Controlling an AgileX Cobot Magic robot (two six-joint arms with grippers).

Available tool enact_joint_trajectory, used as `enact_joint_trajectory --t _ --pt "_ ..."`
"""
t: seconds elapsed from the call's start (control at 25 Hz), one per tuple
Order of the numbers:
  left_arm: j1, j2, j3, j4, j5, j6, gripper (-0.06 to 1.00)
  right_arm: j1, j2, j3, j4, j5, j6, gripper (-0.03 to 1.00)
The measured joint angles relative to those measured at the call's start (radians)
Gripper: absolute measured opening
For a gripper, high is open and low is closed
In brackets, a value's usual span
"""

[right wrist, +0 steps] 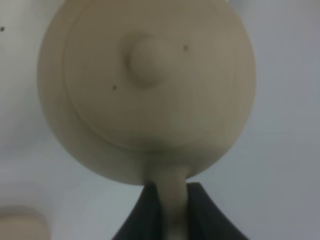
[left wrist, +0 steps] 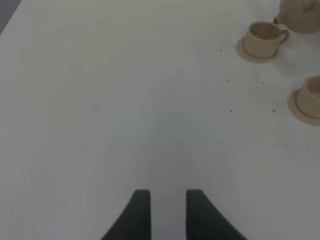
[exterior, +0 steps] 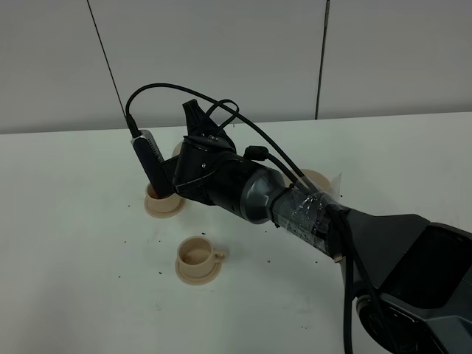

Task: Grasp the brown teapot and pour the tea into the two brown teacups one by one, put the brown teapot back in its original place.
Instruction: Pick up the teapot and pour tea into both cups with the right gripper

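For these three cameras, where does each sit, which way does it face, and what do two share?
Exterior high: above, looking down on the white table, near teacup and far teacup; the right arm shows.
Left wrist: behind the open left pincer, facing along the table toward both teacups and the brown teapot.
Right wrist: behind the right pincer, close on the brown teapot, whose handle it grips.
Shared: exterior and left wrist both see the teacups.

Right arm (exterior: 295, 203) stretches across the middle, right claw (right wrist: 169, 200) pinched on the brown teapot (right wrist: 150, 95) handle; left claw (left wrist: 167, 202) hangs low, jaws parted.
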Motion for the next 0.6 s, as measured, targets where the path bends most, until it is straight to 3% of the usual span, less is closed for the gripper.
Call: enact_joint_trajectory --t 0.6 --pt "0.0 0.0 0.0 0.0 0.0 0.0 0.24 0.006 0.0 0.0 -0.043 -0.035 0.001 0.09"
